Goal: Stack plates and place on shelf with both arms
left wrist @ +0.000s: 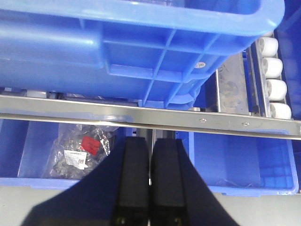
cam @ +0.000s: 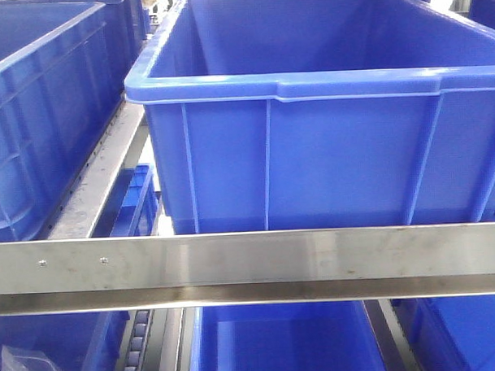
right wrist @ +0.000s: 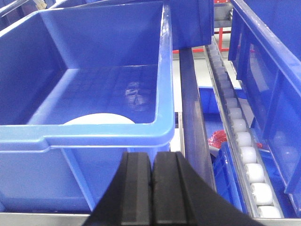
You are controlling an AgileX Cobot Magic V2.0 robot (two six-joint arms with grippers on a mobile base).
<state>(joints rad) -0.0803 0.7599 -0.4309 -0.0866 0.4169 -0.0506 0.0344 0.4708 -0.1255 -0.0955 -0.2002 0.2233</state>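
A plate (right wrist: pixel 99 118) is sitting inside the blue bin (right wrist: pixel 162 70) — only its white edge is showing. I'm holding both grippers, left (left wrist: pixel 150 176) and right (right wrist: pixel 152 188), with jaws closed and empty; I judge reaching in comes next, jaws opening first.

Only a pale sliver of plate (right wrist: pixel 99 118) visible behind the blue bin (right wrist: pixel 94 134) front wall. Bagged items (left wrist: pixel 82 150) too blurred to identify. Red object (right wrist: pixel 217 139) partly hidden.

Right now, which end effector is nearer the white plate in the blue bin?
Right. The right end effector sits just outside the bin's near wall by the plate; the left end effector is lower, below the bin.
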